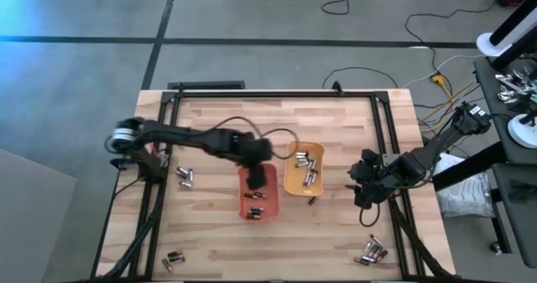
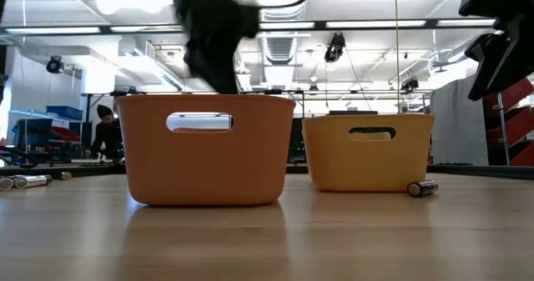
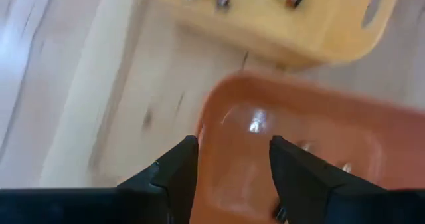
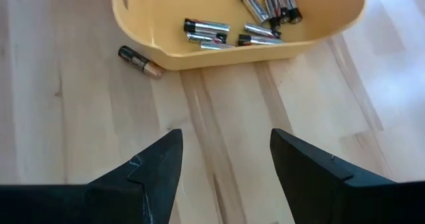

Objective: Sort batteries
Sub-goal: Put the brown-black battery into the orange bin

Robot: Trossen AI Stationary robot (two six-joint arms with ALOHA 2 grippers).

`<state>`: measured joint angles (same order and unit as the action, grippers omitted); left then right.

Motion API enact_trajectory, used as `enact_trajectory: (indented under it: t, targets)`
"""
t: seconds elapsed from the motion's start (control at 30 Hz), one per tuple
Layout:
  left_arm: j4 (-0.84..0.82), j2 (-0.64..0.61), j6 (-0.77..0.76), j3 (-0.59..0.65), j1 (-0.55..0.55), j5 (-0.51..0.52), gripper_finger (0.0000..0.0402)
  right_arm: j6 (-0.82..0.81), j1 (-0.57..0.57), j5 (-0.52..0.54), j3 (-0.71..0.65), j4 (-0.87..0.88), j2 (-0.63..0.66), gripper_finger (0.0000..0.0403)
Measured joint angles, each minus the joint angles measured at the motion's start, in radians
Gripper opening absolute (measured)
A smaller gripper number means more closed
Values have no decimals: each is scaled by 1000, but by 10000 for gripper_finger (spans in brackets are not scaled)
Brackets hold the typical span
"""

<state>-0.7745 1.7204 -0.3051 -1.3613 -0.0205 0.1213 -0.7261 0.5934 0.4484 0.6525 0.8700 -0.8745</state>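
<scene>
The left pincer [image 1: 258,175] hangs open and empty over the orange tray [image 1: 245,206]. The right pincer [image 1: 362,186], also open, waits at three o'clock. Batteries [image 1: 185,177] lie scattered across the table [image 1: 218,115]; a dark cell [image 4: 139,62] beside the yellow tray [image 4: 133,24] could roll if nudged.

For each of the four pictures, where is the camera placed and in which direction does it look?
High view: above the table, looking straight down; both arms show, left end effector over the orange tray.
Low view: at table-top height, looking level across; dark arm parts hang above the orange tray.
Left wrist view: on the left arm, looking down into the orange tray; open fingers show.
Right wrist view: on the right arm, facing the yellow tray; right end effector open.
Shared: low and right wrist views both show the loose battery beside the yellow tray.
</scene>
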Motion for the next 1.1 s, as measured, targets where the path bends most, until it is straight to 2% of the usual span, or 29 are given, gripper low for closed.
enact_trajectory:
  t: [0.13,0.3,0.5,0.73,0.87,0.97,1.03,1.1]
  targets:
    - [96,-106,-43,182,15,98,155,4,0,-13,0,-78,0,219]
    - [155,-123,-7,280,20,95,155,50,0,-34,0,-201,0,219]
    - [326,-107,56,355,84,-94,155,4,5,-2,0,-301,-35,219]
    - [311,-93,133,377,93,-103,155,-187,63,-34,-3,-311,-214,219]
    - [318,-91,141,377,107,-11,155,-320,81,-38,0,-309,-341,219]
    - [322,-91,162,377,138,-2,155,-387,83,-38,22,-312,-425,219]
    - [332,-91,183,376,160,1,155,-432,85,-15,35,-327,-474,219]
    - [350,-90,207,376,184,1,155,-505,87,91,37,-363,-522,219]
